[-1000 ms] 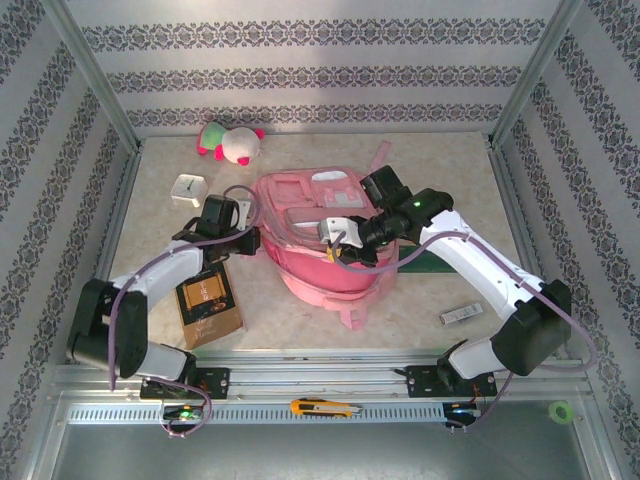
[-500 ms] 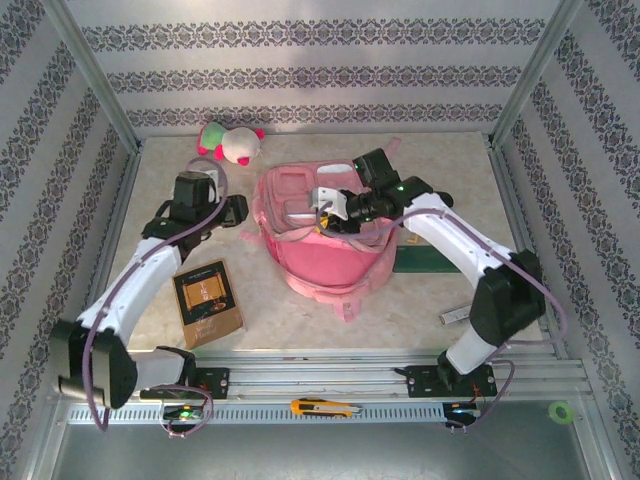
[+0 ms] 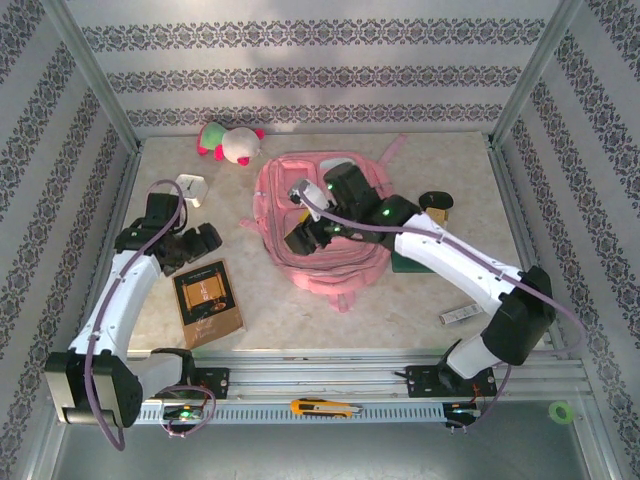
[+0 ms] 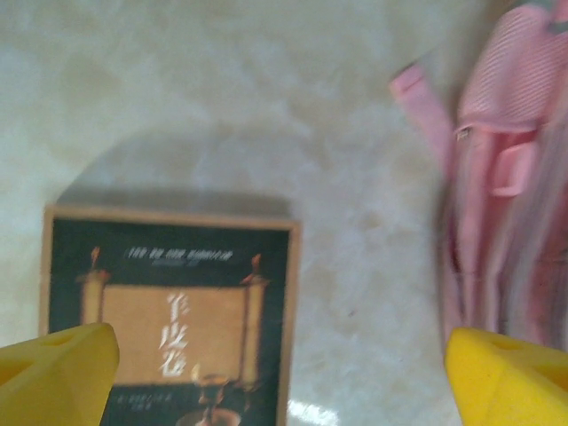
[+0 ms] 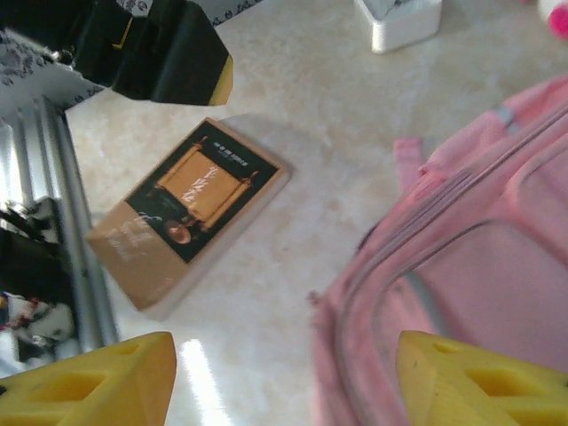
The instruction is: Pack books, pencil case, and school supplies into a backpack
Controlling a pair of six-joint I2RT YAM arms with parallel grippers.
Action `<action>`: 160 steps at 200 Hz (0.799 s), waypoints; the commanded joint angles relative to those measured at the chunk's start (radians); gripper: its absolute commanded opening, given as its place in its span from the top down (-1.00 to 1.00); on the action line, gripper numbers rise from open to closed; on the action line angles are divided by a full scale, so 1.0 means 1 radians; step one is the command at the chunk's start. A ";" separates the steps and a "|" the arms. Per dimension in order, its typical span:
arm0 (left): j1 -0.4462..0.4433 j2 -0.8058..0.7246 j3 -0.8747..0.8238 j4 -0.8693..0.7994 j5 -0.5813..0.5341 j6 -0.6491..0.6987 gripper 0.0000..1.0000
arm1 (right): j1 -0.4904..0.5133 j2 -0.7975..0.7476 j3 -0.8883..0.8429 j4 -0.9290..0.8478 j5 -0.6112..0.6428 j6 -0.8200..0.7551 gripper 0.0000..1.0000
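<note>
Thin dark brown book with white lettering [image 3: 208, 300] lies flat, cover up, on the pale marbled table [image 3: 300, 322], apart from the large pink fabric backpack [image 3: 340, 270]. Left gripper [image 3: 192, 245] hovers by the book's far edge, jaws spread wide, empty. Right gripper [image 3: 303, 232] sits over the backpack front, jaws likewise wide, holding nothing. Judgement: book light and stiff, cover probably slick, no purchase on the flat face; pinch across a long edge, perhaps after tipping it up. Backpack is soft and will sag
</note>
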 commanded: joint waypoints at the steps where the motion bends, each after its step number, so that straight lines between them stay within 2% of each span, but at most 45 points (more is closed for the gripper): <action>1: 0.061 -0.048 -0.050 -0.092 0.031 -0.040 -0.91 | 0.083 0.034 -0.051 0.087 0.162 0.380 -0.32; 27: 0.145 -0.072 -0.096 -0.113 0.028 -0.005 -0.92 | 0.152 0.109 -0.056 0.202 0.159 0.671 -0.28; 71: 0.199 -0.086 -0.163 -0.066 0.041 -0.058 -0.94 | 0.228 0.214 -0.038 0.267 0.155 0.867 -0.23; 105: 0.218 -0.147 -0.175 -0.094 -0.006 -0.057 -0.93 | 0.258 0.293 -0.026 0.289 0.113 0.913 -0.21; 160: 0.235 -0.177 -0.216 -0.099 0.005 -0.106 -0.89 | 0.274 0.417 0.071 0.247 0.012 0.939 -0.18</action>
